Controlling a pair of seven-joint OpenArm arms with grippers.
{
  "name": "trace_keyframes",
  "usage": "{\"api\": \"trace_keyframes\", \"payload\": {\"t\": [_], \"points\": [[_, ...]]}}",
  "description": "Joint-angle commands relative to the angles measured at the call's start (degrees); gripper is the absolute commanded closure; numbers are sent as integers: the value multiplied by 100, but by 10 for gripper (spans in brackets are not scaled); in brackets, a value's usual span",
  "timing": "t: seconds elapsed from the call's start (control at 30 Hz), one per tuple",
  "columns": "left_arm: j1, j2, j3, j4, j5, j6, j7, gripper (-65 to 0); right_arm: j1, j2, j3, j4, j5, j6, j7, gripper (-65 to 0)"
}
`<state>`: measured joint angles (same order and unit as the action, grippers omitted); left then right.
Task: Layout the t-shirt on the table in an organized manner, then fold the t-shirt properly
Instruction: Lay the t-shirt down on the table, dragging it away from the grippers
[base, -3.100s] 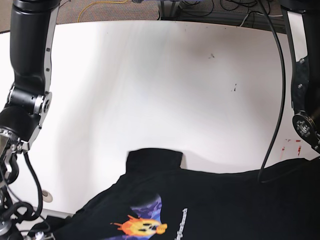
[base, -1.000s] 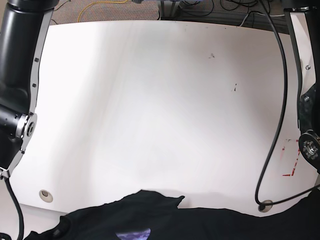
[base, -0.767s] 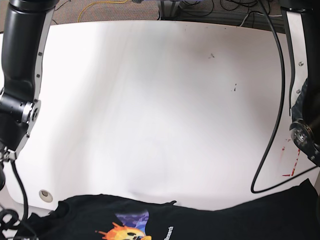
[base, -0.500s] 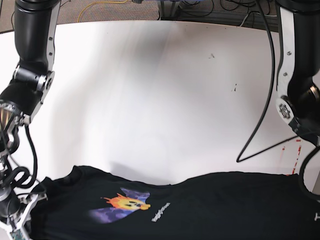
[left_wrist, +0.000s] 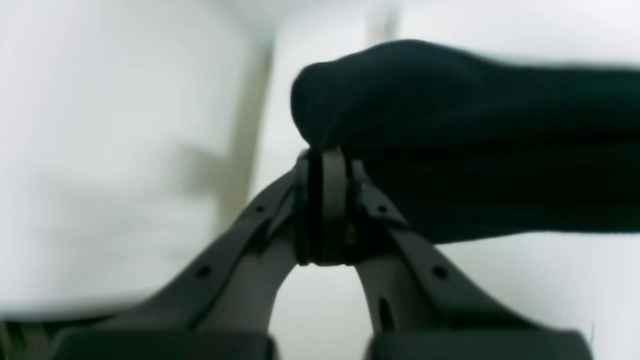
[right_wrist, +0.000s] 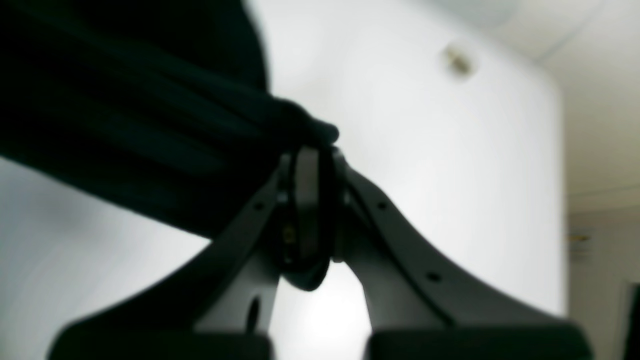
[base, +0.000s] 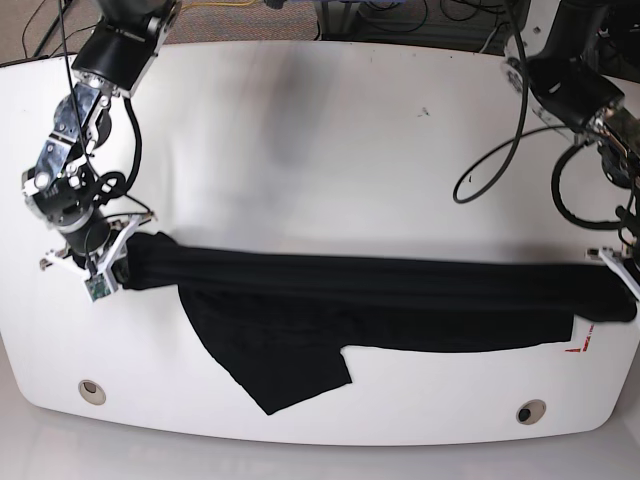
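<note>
T-shirt (base: 380, 315) stretched between both our grippers, left (left_wrist: 327, 165) and right (right_wrist: 305, 160) clamped on its ends, to spread it over the table (base: 330, 150).

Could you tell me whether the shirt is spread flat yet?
No. The shirt is bunched into a band stretched between both end effectors, one flap hanging down.
</note>
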<state>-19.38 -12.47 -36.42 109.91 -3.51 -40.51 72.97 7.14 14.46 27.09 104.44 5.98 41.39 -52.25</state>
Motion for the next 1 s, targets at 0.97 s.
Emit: {"api": "trace_keyframes", "payload": {"t": [0.97], "points": [[2777,240,-960,11,215,51,-1147,0,-1580,-457,337,373,-233,-139,122,0]]}}
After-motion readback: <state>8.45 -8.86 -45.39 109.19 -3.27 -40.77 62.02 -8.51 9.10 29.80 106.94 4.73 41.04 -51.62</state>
